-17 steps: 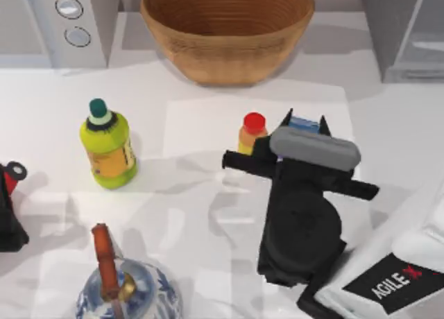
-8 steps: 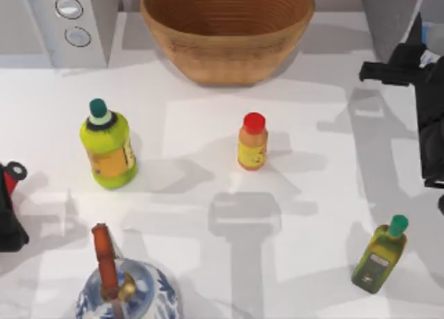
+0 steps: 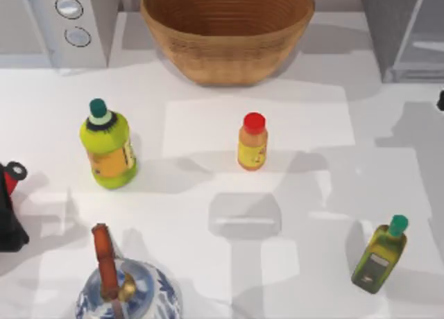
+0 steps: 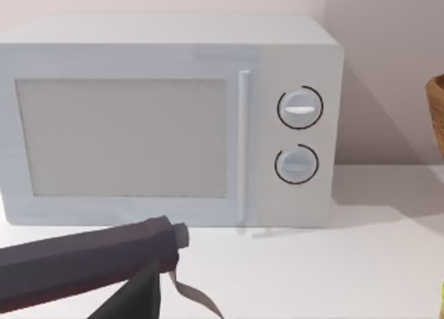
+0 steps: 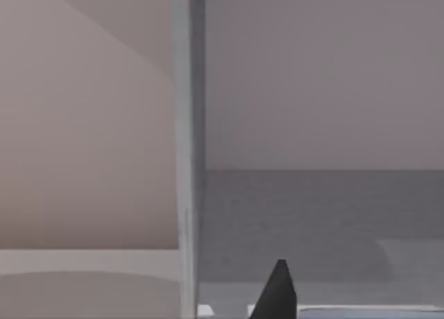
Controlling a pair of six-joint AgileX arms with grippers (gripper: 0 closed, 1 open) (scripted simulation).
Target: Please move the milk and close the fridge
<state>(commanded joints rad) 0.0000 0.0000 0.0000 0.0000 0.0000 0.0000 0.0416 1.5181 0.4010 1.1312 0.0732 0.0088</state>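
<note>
The fridge [image 3: 388, 28] is the big grey cabinet at the back right corner, with a paler panel [image 3: 424, 35] on its right part. My right gripper [image 3: 441, 100] is a dark speck at the table's right edge, in front of the fridge. The right wrist view looks close up at a grey fridge wall [image 5: 312, 208] and a pale upright edge [image 5: 187, 159], with a dark tip of the right gripper [image 5: 277, 295] low down. A pale strip [image 5: 368, 310] lies beside that tip; I cannot tell if it is the milk. My left gripper [image 3: 7, 215] sits parked at the left edge.
A wicker basket [image 3: 227, 28] stands at the back centre, with a microwave [image 3: 69, 21] at the back left. On the table are a yellow-green bottle [image 3: 107, 145], a red-capped orange bottle [image 3: 252, 142], an olive bottle [image 3: 379, 256] and a blue-white teapot [image 3: 125, 291].
My right arm, holding the milk, swung from the table's middle to the right and back toward the fridge, almost out of the top view. The olive bottle is uncovered. The left arm stayed still.
</note>
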